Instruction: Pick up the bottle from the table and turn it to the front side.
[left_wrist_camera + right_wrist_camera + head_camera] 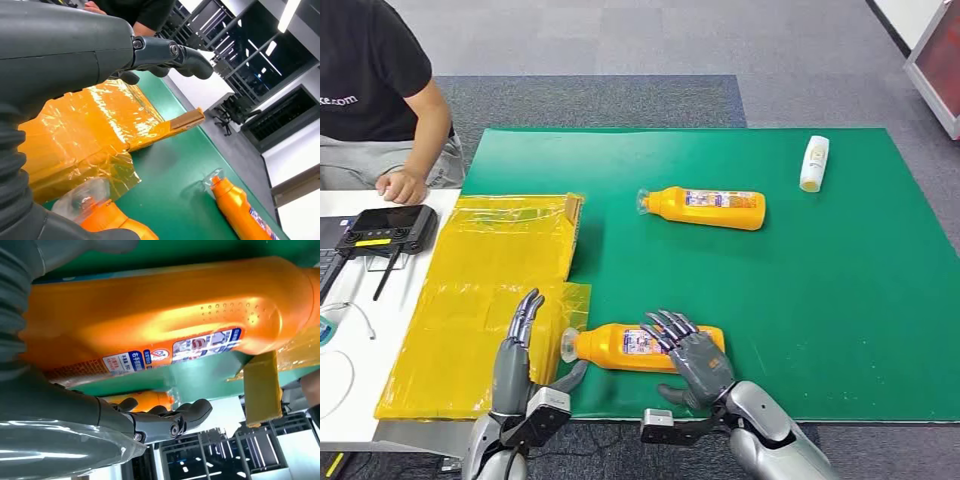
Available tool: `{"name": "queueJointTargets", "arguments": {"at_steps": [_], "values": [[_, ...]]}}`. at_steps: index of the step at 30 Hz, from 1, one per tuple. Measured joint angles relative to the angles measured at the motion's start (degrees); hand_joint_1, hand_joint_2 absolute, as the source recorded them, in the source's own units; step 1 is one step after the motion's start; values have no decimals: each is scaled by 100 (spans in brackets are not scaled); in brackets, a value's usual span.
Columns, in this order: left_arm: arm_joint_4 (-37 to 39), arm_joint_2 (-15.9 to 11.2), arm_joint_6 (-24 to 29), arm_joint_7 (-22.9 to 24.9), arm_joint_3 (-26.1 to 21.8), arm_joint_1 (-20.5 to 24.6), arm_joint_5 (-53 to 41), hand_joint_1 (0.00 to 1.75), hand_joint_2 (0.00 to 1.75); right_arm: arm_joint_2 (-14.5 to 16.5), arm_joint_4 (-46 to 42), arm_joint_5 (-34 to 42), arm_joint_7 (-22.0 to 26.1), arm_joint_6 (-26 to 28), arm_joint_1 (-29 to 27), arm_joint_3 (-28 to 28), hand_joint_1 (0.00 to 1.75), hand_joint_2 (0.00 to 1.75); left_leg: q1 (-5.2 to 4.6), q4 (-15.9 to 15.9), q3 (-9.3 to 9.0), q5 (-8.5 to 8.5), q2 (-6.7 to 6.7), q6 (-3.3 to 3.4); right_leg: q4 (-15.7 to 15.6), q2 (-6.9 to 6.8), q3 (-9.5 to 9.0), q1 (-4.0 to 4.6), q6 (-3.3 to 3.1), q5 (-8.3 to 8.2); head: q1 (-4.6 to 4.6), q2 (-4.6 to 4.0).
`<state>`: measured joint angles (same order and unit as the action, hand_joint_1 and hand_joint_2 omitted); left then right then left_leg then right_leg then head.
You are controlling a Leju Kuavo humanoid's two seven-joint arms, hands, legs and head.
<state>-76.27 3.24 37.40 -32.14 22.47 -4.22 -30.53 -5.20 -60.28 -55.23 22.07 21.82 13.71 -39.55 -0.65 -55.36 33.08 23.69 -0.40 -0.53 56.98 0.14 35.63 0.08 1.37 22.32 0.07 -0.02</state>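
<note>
Head view gives you the near bottle (641,347) lying on its side at the front edge of the green mat (833,300), cap toward the yellow plastic sheet (486,290). Your right hand (693,355) arches over its base end with fingers spread, not closed on it. Your left hand (520,360) stands open beside the cap. A second orange bottle (705,208) lies farther back, a white bottle (814,163) toward the far right. A person (380,90) sits by the white table (365,330) with a controller (388,228) on it. Grey carpet surrounds everything.
</note>
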Motion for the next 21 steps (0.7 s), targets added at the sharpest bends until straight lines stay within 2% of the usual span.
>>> {"name": "queueJointTargets", "arguments": {"at_steps": [8, 10, 12, 14, 17, 21], "values": [[40, 19, -2, -16, 0, 46, 0, 0, 175, -34, 129, -30, -273, -612, 317, -197, 1, 175, 0, 0, -6, -3, 5, -3, 0, 8, -1, 0, -6, -11, -1, 0], [57, 22, -1, -16, 0, 53, 0, 0, 175, -35, 183, -4, -333, -737, 406, -246, 34, 175, 0, 0, -8, -3, 6, -3, 0, 11, -2, 1, -5, -13, -1, 0], [70, 22, 4, -16, 0, 54, 0, 0, 175, -35, 238, 21, -395, -835, 480, -288, 113, 175, 0, 0, -10, -3, 7, -3, 0, 13, -4, 1, -4, -15, 0, 0], [79, 22, 15, -16, -1, 54, 0, 0, 175, -35, 290, 24, -442, -890, 548, -323, 166, 175, 0, 0, -13, -5, 7, -4, 0, 15, -6, 0, -4, -16, 0, 0], [100, 22, 48, -16, -2, 53, 0, 0, 175, -36, 386, -4, -501, -948, 649, -385, 175, 175, 0, 0, -16, -7, 8, -4, 0, 16, -9, 0, -4, -18, 0, 0], [124, 21, 84, -16, -5, 52, 3, 0, 175, -37, 539, -38, -590, -1013, 803, -452, 175, 175, 0, 0, -18, -11, 8, -2, -1, 16, -12, 0, -3, -21, 0, 1]]}}
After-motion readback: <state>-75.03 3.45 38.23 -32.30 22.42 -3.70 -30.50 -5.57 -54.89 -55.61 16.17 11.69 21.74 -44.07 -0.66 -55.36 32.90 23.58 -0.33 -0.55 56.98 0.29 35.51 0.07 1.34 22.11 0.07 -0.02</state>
